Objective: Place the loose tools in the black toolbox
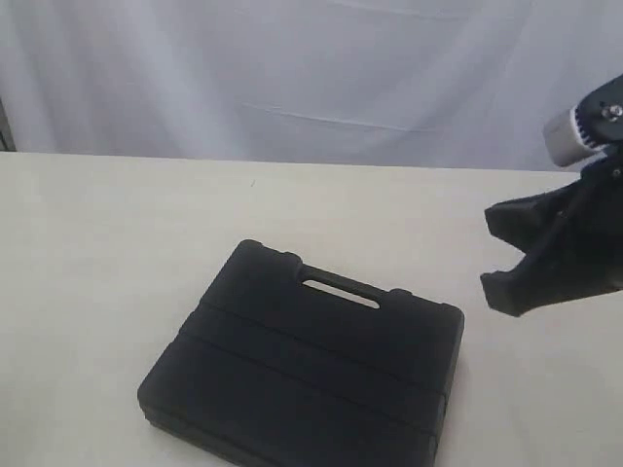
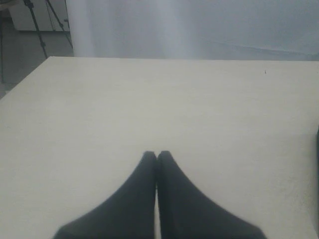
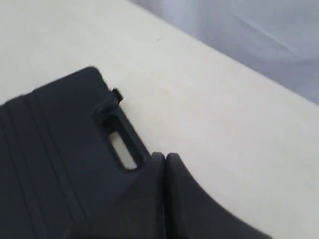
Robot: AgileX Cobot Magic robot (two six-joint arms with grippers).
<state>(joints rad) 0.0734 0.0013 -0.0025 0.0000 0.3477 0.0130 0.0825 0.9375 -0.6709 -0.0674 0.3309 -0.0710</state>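
1. Left gripper [image 2: 157, 155]: closed, fingertips pressed together, holding nothing, angled forward and down.
2. Right gripper [image 3: 165, 157]: closed, fingertips touching, holding nothing, raised at the exterior view's right edge.

No text, label, brand, number or sign legible anywhere. Toolbox [image 1: 302, 379] shell: plain black, ribbed, nothing readable on it. Counter [image 1: 97, 243], curtain [image 1: 292, 68]: unmarked.

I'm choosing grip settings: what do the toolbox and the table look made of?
The toolbox: likely moulded plastic, matte black; ribbed shell, rounded corners, moulded slot handle. The table: pale cream, smooth matte top, perhaps laminate; the look leaves it open.
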